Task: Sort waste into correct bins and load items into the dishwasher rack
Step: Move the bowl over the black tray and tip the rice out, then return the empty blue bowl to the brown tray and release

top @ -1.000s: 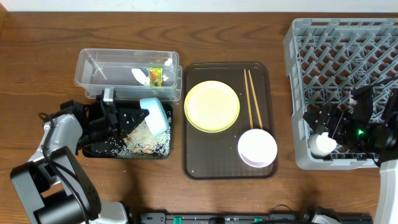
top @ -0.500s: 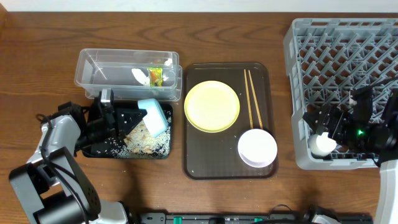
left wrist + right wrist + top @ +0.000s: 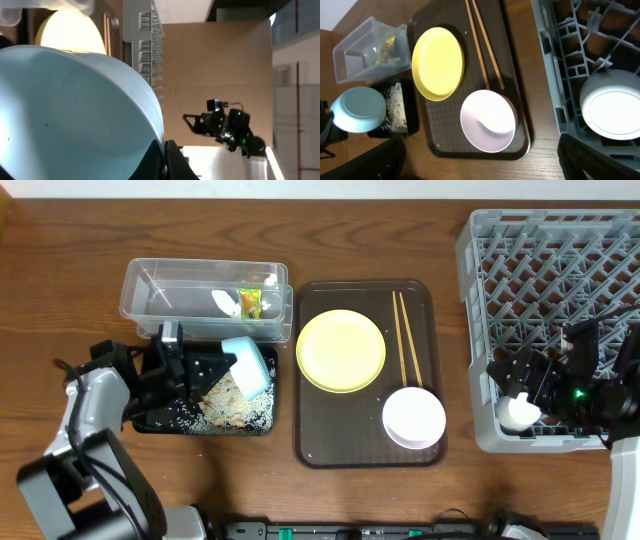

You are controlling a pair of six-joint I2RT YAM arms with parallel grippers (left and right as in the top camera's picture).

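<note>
From overhead we saw the left gripper (image 3: 226, 366) pinching the rim of the blue bowl (image 3: 250, 368), which stood tipped on edge over the black tray (image 3: 160, 423). Rice (image 3: 232, 408) lay strewn in that tray under and just beside the jaws. Past the jaws sat the clear tub (image 3: 150, 290) with a wrapper (image 3: 249, 302) and a paper scrap (image 3: 224, 302) inside. The right gripper (image 3: 515, 380) hung over a corner of the rack (image 3: 560, 250), jaws spread wide, with the white cup (image 3: 519, 414) just beside them on the rack floor. Between the two grippers a brown tray (image 3: 310, 440) held the yellow plate (image 3: 341, 350), the chopsticks (image 3: 405, 338) and the pink bowl (image 3: 413, 417). Through the left wrist camera the bowl's pale inside filled most of the view, its rim meeting a dark finger (image 3: 172, 162) at the bottom edge, with the plate showing beyond. Through the right wrist camera the two fingers (image 3: 592, 162) stood far apart in the lower corners, gripping nothing. The pink bowl lay ahead between them, with the plate and chopsticks farther on, and the cup sat in the rack on the right finger's side, clear of it.
</note>
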